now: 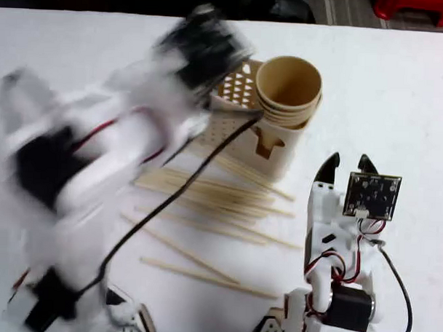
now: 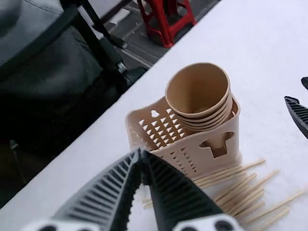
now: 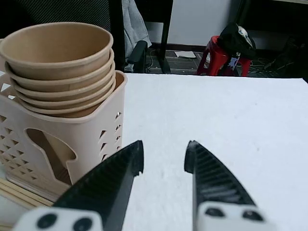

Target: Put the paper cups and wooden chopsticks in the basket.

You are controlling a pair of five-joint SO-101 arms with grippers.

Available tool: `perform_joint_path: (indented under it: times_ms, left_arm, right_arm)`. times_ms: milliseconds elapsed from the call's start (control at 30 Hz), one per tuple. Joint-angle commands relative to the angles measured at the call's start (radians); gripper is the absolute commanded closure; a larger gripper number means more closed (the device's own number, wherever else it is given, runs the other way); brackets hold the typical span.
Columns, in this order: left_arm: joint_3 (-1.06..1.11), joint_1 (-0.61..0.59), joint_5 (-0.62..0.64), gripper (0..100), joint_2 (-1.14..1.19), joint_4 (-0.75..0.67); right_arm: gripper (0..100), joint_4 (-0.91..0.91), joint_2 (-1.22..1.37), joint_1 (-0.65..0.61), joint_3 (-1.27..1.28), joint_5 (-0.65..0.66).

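High view: a beige perforated plastic basket [image 1: 280,157] stands toward the far edge of the white table [image 1: 399,92], with a stack of tan paper cups [image 1: 288,84] upright in one end. Thin wooden chopsticks [image 1: 213,202] lie scattered on the table just before it. The right gripper [image 1: 347,164] sits near the basket, open tabletop beyond.

Left wrist view: the left gripper [image 2: 141,156] has its fingers closed tip to tip, empty, facing the basket.

Right wrist view: the right gripper's fingers are parted, empty, with bare table ahead.
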Motion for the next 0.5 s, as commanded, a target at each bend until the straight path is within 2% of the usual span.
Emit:
perform_joint_path:
  times_ms: [0,167,467]
  left_arm:
    - [0.150,-0.071,-0.003,98,-0.271,0.003]
    - [0.499,-0.159,0.034,98,-0.547,-0.041]
    - [1.332,-0.430,0.089,97,-1.079,-0.408]
  right_arm:
    - [85.1,-0.015,-0.022,-0.007,-0.034,0.012]
    - [85.1,0.061,-0.038,-0.076,-0.098,0.092]
    - [85.1,0.140,-0.031,-0.354,-0.137,0.184]
